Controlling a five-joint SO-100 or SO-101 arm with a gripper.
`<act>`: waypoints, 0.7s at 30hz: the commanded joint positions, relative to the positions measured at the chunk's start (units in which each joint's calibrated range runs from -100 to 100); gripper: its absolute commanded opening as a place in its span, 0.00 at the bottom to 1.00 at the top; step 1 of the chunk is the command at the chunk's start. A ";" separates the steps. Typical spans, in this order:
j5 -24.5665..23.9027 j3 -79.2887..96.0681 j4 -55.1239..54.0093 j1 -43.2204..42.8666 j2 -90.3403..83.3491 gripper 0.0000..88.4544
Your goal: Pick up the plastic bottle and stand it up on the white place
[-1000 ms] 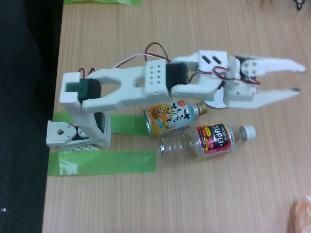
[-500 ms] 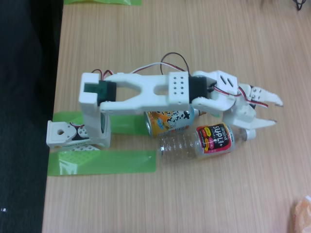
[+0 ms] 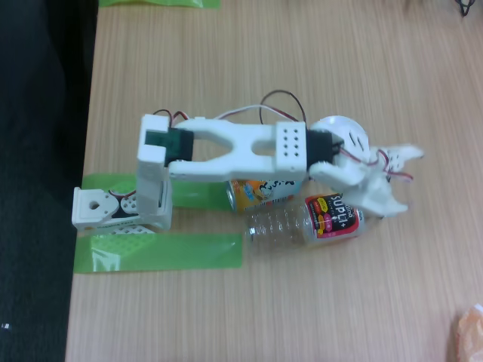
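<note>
I was reaching for the plastic bottle (image 3: pixel 306 221), which lay on its side on the table (image 3: pixel 302 68) beside the orange can (image 3: pixel 260 191). My gripper (image 3: pixel 404 181), fingers apart, hovered over its cap end. Next, I needed to close around the neck.

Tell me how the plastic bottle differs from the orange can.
The plastic bottle is clear with a red, black and yellow label; the orange can is opaque orange with light blue. The bottle lies in open sight apart from its cap end, which sits under the gripper; the can lies mostly beneath the arm. Both lie on their sides, side by side.
</note>
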 commanded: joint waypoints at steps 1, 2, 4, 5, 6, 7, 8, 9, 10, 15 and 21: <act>4.10 -2.00 1.14 1.74 0.61 0.38; 4.73 -2.09 1.05 2.18 0.86 0.38; 5.57 -2.18 0.79 2.55 1.11 0.38; 6.04 -2.18 0.71 2.55 1.19 0.38; 6.56 -1.91 0.79 2.55 1.19 0.38; 7.30 -1.55 1.05 2.55 1.19 0.38; 8.14 -1.37 1.14 2.48 1.19 0.38; 9.08 -1.19 1.14 2.40 1.28 0.38; 10.03 -0.83 1.14 2.40 1.28 0.38; 14.80 0.71 1.14 2.11 1.28 0.38; 15.01 -1.37 12.47 0.63 0.69 0.38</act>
